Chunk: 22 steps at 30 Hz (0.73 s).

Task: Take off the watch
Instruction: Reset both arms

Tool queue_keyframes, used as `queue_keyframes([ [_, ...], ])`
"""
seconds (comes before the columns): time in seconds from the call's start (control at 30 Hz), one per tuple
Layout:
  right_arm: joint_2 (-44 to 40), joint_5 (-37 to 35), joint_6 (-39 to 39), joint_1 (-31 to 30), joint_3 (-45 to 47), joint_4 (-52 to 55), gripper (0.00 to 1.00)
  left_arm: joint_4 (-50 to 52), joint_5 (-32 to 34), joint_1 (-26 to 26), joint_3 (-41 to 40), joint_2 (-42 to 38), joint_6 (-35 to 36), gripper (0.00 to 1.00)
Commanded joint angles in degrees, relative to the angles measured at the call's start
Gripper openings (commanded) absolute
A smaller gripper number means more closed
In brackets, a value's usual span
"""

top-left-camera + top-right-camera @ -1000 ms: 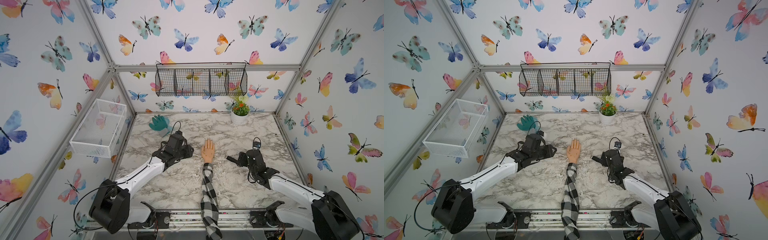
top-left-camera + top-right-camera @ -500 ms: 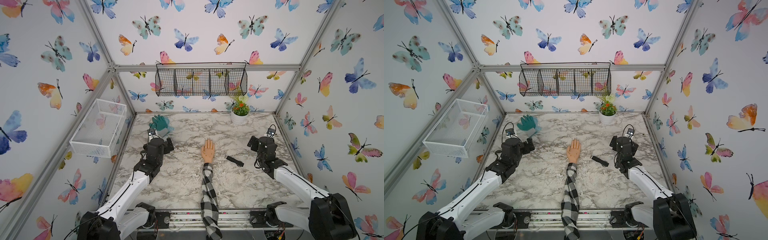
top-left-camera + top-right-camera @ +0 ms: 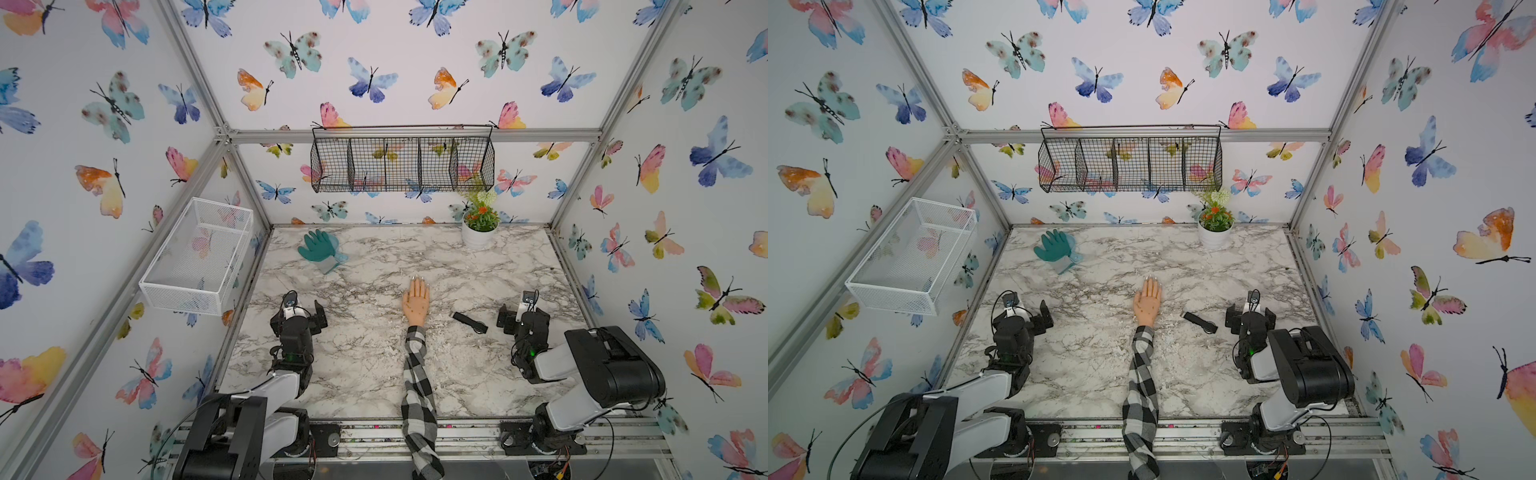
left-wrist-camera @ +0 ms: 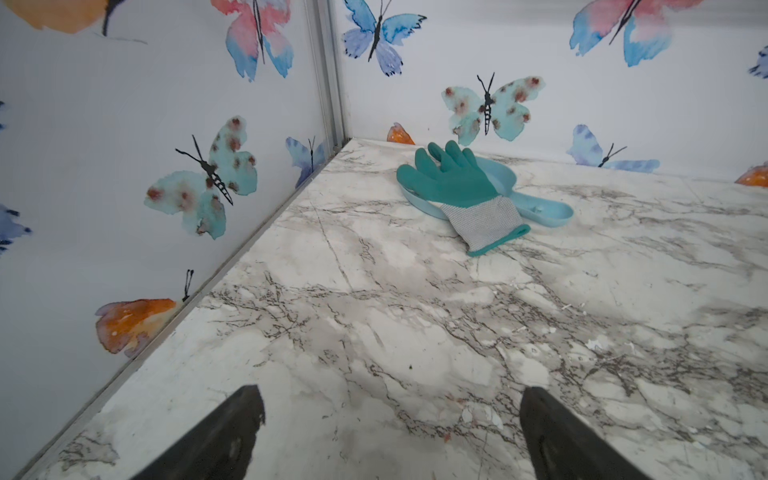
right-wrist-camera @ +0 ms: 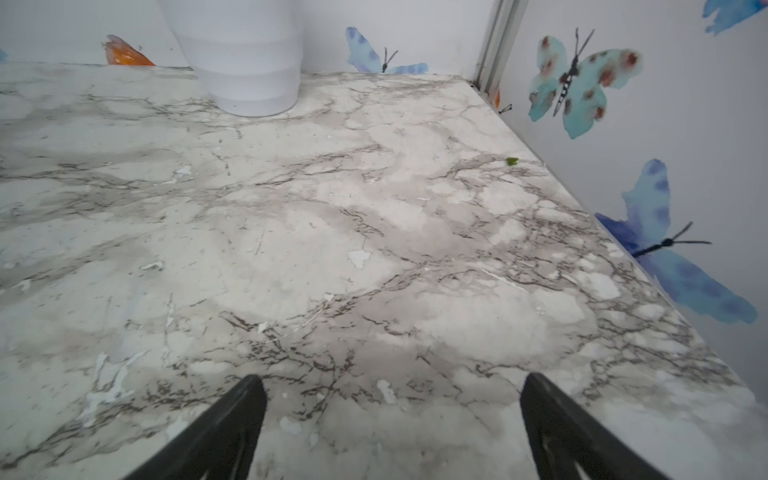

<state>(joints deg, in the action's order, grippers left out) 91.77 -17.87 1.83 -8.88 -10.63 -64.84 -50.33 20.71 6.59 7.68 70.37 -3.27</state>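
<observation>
The watch point(image 3: 469, 322) point(image 3: 1200, 322), a small black strap, lies flat on the marble table point(image 3: 365, 365), just right of the mannequin hand point(image 3: 415, 301) point(image 3: 1147, 305), whose wrist is bare above a plaid sleeve point(image 3: 417, 386). My left gripper point(image 3: 298, 318) point(image 3: 1025, 318) point(image 4: 390, 411) stands open near the table's left edge, well away from the hand, with only marble between its fingers. At the right, my right gripper point(image 3: 521, 318) point(image 3: 1250, 318) point(image 5: 390, 399) is also open and empty, a short way right of the watch. Neither wrist view shows the watch.
A teal glove point(image 3: 320, 248) point(image 4: 453, 183) lies on a light blue scoop point(image 4: 540, 208) at the back left. A white plant pot point(image 3: 480, 232) point(image 5: 245, 62) stands at the back right. A black wire basket point(image 3: 402, 160) hangs on the back wall, a white one point(image 3: 199, 253) on the left wall.
Both arms have drawn back from the mannequin hand to the table's sides. The right gripper let go of the watch, which stays on the marble. Both grippers opened wide.
</observation>
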Motion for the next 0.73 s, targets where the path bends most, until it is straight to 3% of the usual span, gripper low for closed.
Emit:
queue_keyframes([
  [0.0, -1.9, 9.3, -2.0, 1.8, -3.8, -2.8, 0.99, -19.1, -6.7, -0.9, -0.4, 9.3, 3.6, 0.98],
  [0.07, -0.5, 10.5, -1.5, 2.9, -4.3, -4.3, 0.99, -20.7, -8.8, -1.5, 2.2, 13.3, 3.6, 0.98],
  [0.13, -0.3, 11.4, -1.0, 3.8, -5.2, -2.8, 0.99, -9.5, -11.5, -3.4, 4.8, 10.0, 2.2, 0.98],
  [0.23, -0.8, 11.5, -0.9, 3.9, -5.5, -1.4, 0.99, -16.8, -11.3, -3.3, 2.5, 11.6, 2.8, 0.98],
  [0.33, -0.8, 11.4, -0.9, 3.9, -5.4, -1.5, 0.99, -10.5, -11.8, -3.1, 4.2, 9.6, 2.9, 0.98],
  [0.7, -1.3, 11.4, -0.9, 3.9, -4.7, -2.5, 0.99, -10.4, -14.6, -4.0, 4.7, 10.4, 3.1, 0.98],
])
